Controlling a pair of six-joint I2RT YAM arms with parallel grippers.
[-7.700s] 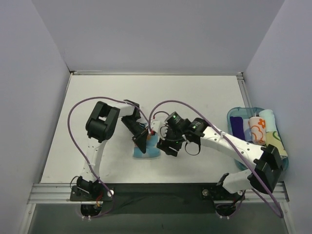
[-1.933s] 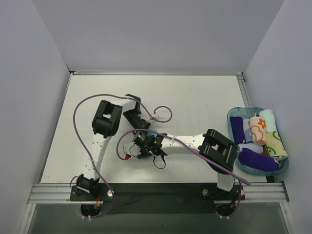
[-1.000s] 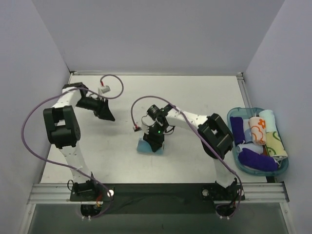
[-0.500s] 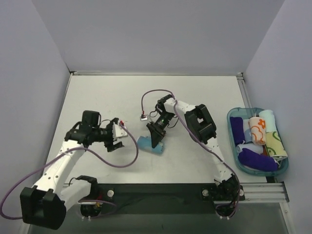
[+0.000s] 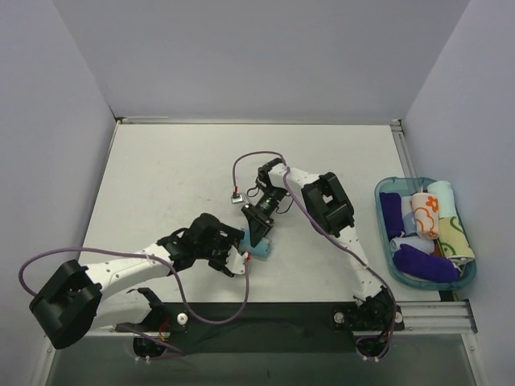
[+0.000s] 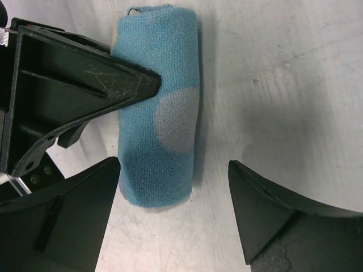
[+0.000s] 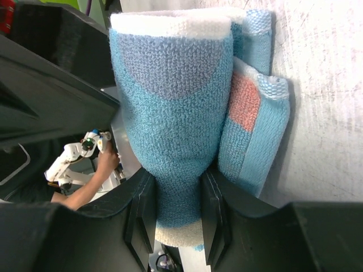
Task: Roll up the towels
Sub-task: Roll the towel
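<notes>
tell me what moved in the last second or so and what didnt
The left gripper swung back from the far left of the table to the blue towel. It now stands open, with a finger on either side of the roll, and has not closed on it. The right gripper stayed clamped on that towel, which barely shifted. The tray of rolled cloths at the right is unchanged.

The blue towel (image 6: 161, 113) lies on the table (image 5: 161, 177), rolled into a snug tube, about midway across and towards the near edge. Its terry is bright blue with a pale dot on the roll, a white hem at one end, and an orange dot on the flap lying alongside. My right claw (image 7: 177, 212) pinches one end of the roll. The white towel (image 5: 425, 215), printed in orange, sits rolled in the tray (image 5: 467, 277) at the right.
</notes>
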